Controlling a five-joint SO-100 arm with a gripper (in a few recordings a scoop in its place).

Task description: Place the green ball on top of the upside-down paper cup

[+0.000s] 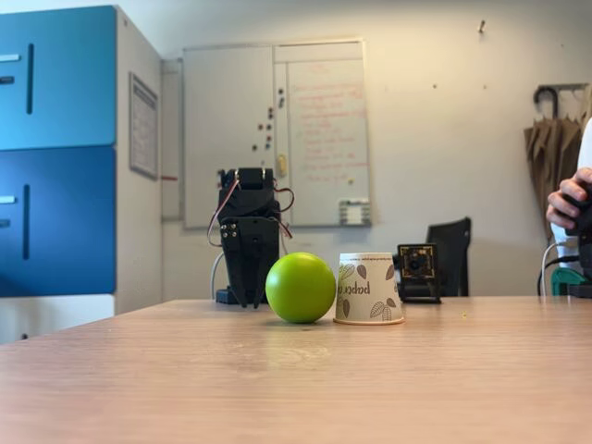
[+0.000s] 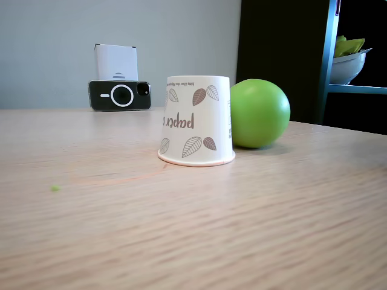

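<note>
Green ball (image 1: 301,288) rests on the wooden counter (image 1: 277,379), just in front of the black tool (image 1: 251,298) and a little to its right in a fixed view. That tool hangs tip-down behind it, fingers close together and pinching nothing. Beside the ball, farther right of the tool, the cup (image 1: 368,289) stands rim-down, about touching the ball.
</note>
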